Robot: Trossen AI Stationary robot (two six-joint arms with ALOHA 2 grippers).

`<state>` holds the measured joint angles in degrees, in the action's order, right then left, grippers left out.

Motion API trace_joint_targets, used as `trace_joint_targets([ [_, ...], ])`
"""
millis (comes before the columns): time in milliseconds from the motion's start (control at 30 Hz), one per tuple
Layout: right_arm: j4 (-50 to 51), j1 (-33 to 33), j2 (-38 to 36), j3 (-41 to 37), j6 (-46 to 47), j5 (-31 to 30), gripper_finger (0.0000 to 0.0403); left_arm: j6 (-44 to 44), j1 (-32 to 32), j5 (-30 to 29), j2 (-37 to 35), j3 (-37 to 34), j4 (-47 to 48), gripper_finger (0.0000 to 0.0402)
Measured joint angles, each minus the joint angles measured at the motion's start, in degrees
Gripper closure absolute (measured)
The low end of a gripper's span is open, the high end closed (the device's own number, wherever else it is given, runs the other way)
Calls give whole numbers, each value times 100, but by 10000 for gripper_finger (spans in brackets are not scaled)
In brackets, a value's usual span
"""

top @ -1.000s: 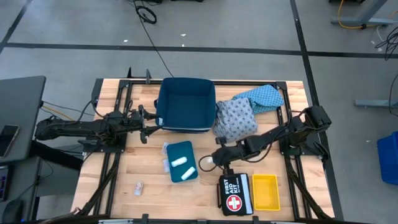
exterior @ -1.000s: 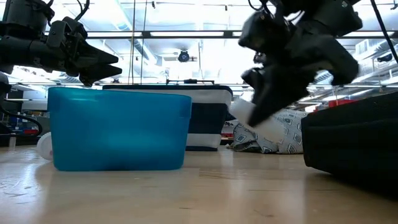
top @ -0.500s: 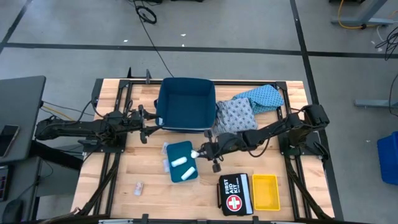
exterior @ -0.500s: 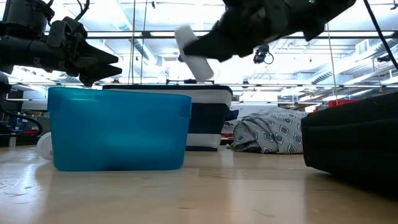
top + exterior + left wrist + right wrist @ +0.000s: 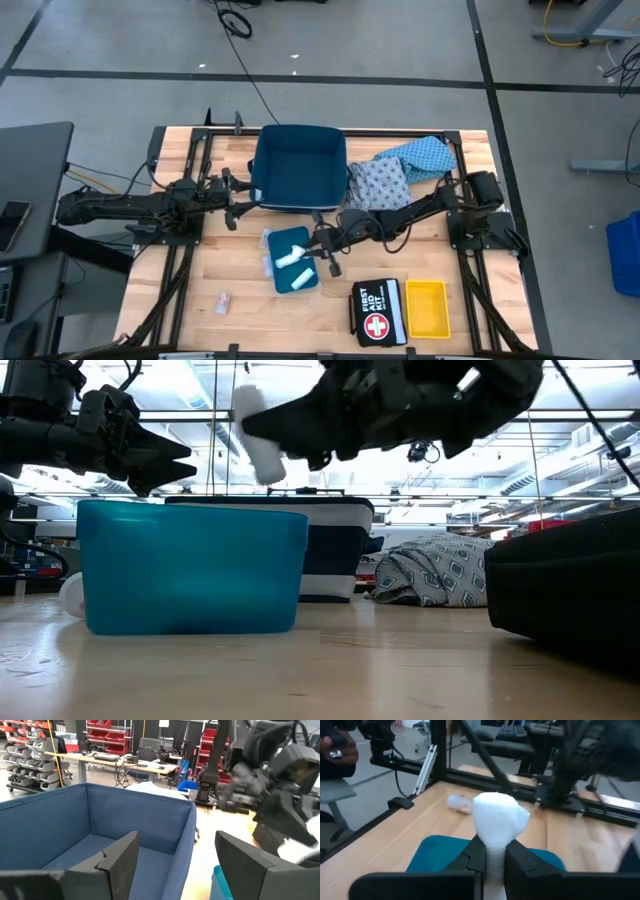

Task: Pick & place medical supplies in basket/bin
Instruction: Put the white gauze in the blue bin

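Observation:
My right gripper (image 5: 312, 246) is shut on a small white roll (image 5: 498, 818) and hangs over the right part of the teal bin (image 5: 291, 259), in which two more white rolls (image 5: 288, 260) lie. In the low view the held roll (image 5: 256, 430) is well above the bin's rim (image 5: 190, 510). My left gripper (image 5: 240, 207) waits open beside the left wall of the navy basket (image 5: 296, 168). Two patterned cloth garments (image 5: 380, 190) lie in a heap to the right of the basket. A tiny pale packet (image 5: 223, 298) lies on the table near the front left. My right gripper pinches the white roll between its two fingers (image 5: 475, 854), on the roll's lower part (image 5: 495, 847); the roll's free end (image 5: 500, 810) sticks out past the fingertips. The fingers reach in from the table's right, nearly level. The roll hangs clear above the teal bin.
A black first aid kit bag (image 5: 377, 311) and a yellow tray (image 5: 425, 308) stand near the front right edge. Small white pieces (image 5: 266, 265) lie just left of the teal bin. Black frame rails (image 5: 190, 170) run along the table's sides.
My right gripper has carried the white roll toward the table's left edge, from beside the first aid kit to over the teal bin. It has tipped from slanting down to nearly level, staying shut on the roll, which now stands higher.

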<state>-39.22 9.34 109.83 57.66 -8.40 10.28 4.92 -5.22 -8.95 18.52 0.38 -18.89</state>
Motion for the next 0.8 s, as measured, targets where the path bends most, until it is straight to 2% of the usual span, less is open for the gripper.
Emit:
trace_joint_targets([
  [233, 740, -2, 466, 551, 2, 59, 369, -28, -1, -2, 2, 0, -14, 149],
  [400, 1117, 0, 472, 659, 2, -74, 366, -39, 1, -2, 0, 1, -12, 149],
  [600, 1236, 0, 471, 659, 37, -428, 307, -35, 1, -1, 0, 1, -12, 149],
  [800, 1245, 15, 471, 658, -20, -410, 290, -28, 1, -2, 1, 1, -11, 149],
])
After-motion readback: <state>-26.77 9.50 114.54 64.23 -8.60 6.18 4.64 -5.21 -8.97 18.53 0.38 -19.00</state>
